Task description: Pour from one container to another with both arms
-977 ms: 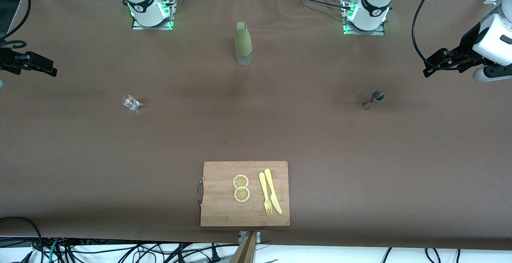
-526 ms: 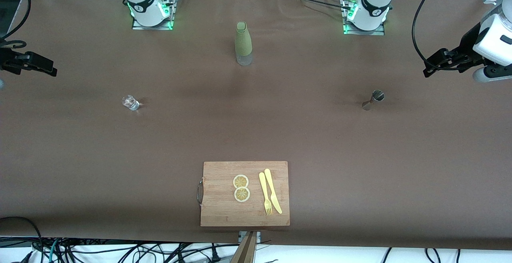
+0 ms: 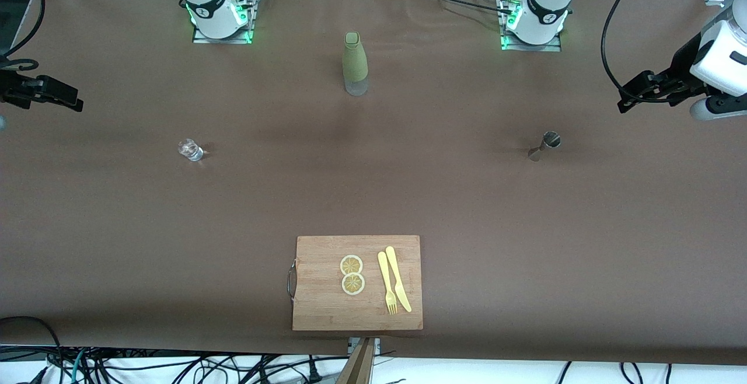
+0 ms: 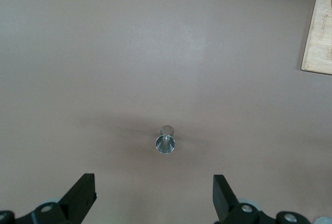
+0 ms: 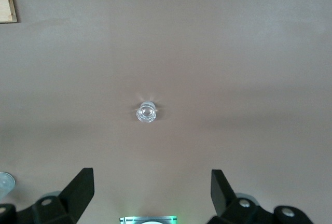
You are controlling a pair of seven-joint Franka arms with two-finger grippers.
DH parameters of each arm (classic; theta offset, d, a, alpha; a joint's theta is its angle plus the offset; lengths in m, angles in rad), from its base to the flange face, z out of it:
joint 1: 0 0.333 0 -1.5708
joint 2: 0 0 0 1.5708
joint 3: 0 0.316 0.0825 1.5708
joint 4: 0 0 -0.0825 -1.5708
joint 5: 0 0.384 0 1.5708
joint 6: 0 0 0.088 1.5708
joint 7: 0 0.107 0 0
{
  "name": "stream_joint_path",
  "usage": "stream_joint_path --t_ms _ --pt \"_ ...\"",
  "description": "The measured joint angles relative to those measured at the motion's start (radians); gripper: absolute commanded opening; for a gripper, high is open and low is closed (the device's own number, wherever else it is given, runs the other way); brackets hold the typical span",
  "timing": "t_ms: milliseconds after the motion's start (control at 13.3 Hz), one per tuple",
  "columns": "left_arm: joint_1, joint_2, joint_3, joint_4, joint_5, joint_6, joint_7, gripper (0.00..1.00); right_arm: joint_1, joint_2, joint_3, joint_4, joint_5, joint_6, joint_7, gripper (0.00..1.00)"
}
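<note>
Front view: jigger (image 3: 544,145), glass cup (image 3: 190,150) unlabelled.

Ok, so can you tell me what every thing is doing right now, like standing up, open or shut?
Jigger: upright on the table, untouched.
Glass cup: upright on the table, untouched.
Green bottle: upright, cap on.
Left gripper: open, above the jigger.
Right gripper: open, above the glass cup.
Lemon slices: flat on the cutting board.
Fork and knife: flat, side by side.
</note>
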Motion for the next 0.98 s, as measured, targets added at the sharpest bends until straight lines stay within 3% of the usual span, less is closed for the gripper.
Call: stream_joint_path --t_ms 977 --pt "0.0 0.006 0.007 0.006 0.0 -0.02 0.032 1.0 -0.001 0.0 0.0 0.0 0.0 0.001 0.0 1.0"
